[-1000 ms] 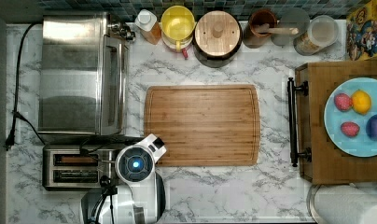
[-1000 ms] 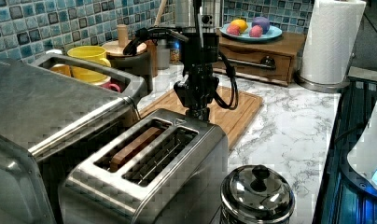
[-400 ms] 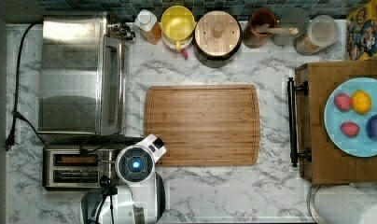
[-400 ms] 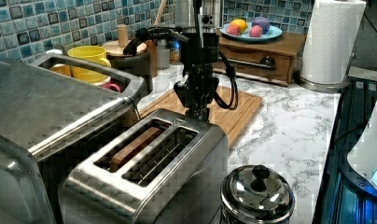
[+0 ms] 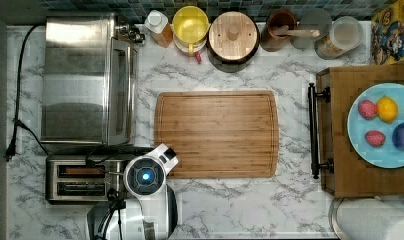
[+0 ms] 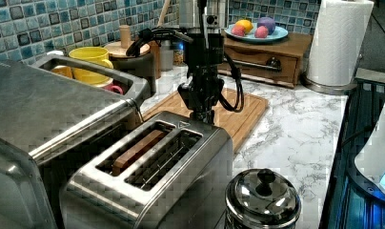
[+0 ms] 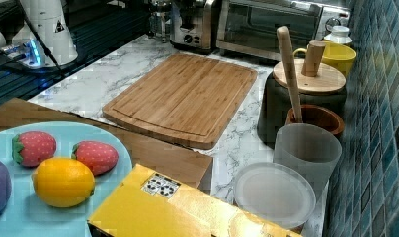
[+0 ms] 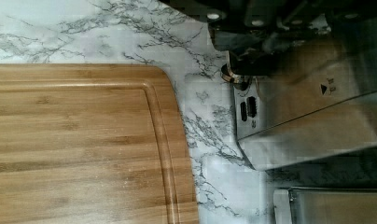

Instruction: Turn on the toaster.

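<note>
The hand [image 6: 202,113], grip state unclear, hangs at the toaster's [image 6: 152,167] end nearest the cutting board [image 5: 217,134]; bare table [image 5: 250,205] lies alongside.

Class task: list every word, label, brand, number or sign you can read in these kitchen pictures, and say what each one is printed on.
No text can be read.
Toaster: a small black triangle with tiny marks beside it, too small to read.
Yellow box: a white label with a dark pattern, too blurred to read.
Cereal box: coloured cartoon print, no legible words.
White arm base: a small dark mark, unreadable.
</note>
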`<action>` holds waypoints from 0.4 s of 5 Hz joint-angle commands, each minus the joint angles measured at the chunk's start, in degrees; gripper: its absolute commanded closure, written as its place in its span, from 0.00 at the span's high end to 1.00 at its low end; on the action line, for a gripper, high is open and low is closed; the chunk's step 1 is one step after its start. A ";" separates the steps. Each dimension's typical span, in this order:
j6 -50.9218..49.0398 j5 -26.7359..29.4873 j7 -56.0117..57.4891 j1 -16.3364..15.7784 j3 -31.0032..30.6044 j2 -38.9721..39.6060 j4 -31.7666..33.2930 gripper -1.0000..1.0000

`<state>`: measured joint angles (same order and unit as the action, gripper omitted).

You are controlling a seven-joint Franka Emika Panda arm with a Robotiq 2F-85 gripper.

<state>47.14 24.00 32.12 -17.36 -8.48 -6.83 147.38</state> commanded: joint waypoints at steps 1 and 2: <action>-0.84 0.62 1.39 0.32 0.01 2.43 9.39 0.00; -0.86 0.63 1.41 0.38 -0.04 2.43 9.40 0.00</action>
<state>47.48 23.88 32.12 -17.19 -8.72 -6.81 147.49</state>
